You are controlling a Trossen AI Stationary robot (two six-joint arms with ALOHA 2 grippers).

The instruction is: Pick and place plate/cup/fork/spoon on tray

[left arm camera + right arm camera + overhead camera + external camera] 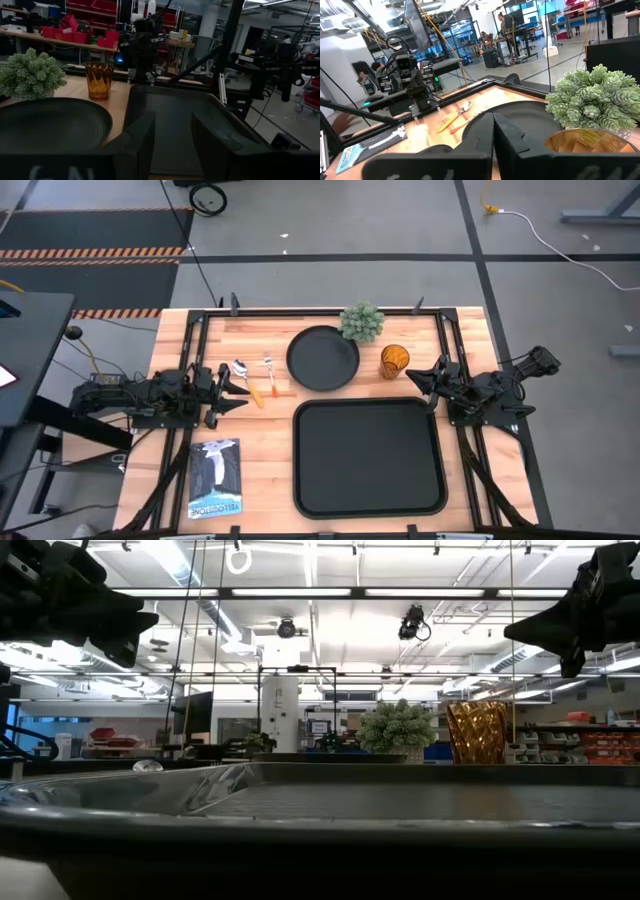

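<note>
The round black plate [322,358] lies on the table beyond the black tray [368,457]. The amber cup [394,361] stands upright to the plate's right. The spoon [244,375] and the fork [270,376] lie flat side by side to the plate's left. My left gripper [232,392] hovers open at the table's left, just left of the spoon, and holds nothing; its fingers show apart in the left wrist view [172,145]. My right gripper [425,383] is shut and empty at the table's right, near the cup [585,142].
A small green potted plant [361,322] stands behind the plate and the cup. A blue booklet [215,477] lies at the near left, beside the tray. Dark frame rails run along the table's left and right sides. The tray's rim [320,830] fills the low view's foreground.
</note>
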